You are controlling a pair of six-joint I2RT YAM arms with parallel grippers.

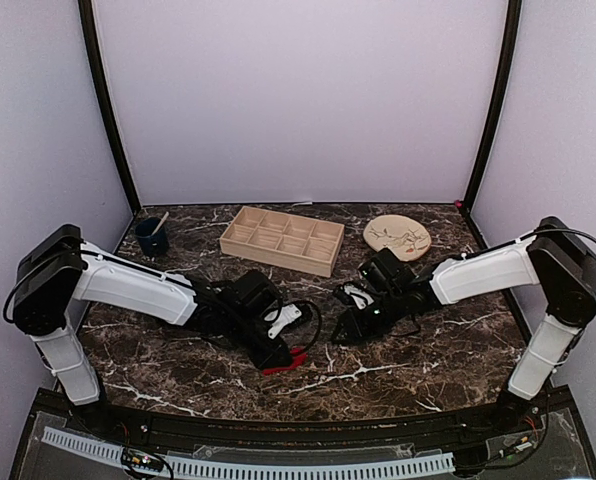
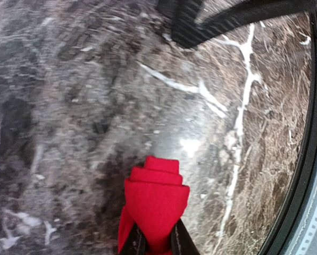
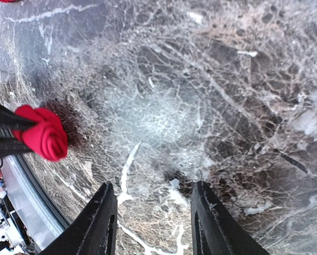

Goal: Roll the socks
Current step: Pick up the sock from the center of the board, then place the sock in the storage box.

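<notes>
The socks point(image 2: 156, 196) are a tight bright red roll with its layers showing at the end, pinched at the base by my left gripper point(image 2: 156, 234), which is shut on them. From above, the red roll point(image 1: 283, 362) pokes out of the left gripper point(image 1: 276, 355) low over the marble near the front edge. In the right wrist view the spiral roll point(image 3: 44, 135) sits at the far left, held by dark fingers point(image 3: 4, 133). My right gripper point(image 3: 153, 194) stands open over bare marble to the right of the roll, holding nothing; from above this gripper point(image 1: 343, 330) shows just right of the roll.
A wooden compartment tray point(image 1: 283, 240) lies at the back centre. A round tan disc point(image 1: 397, 237) lies to its right and a dark blue cup point(image 1: 152, 237) with a stick stands at the back left. The table's black front edge point(image 2: 307, 175) runs close to the roll.
</notes>
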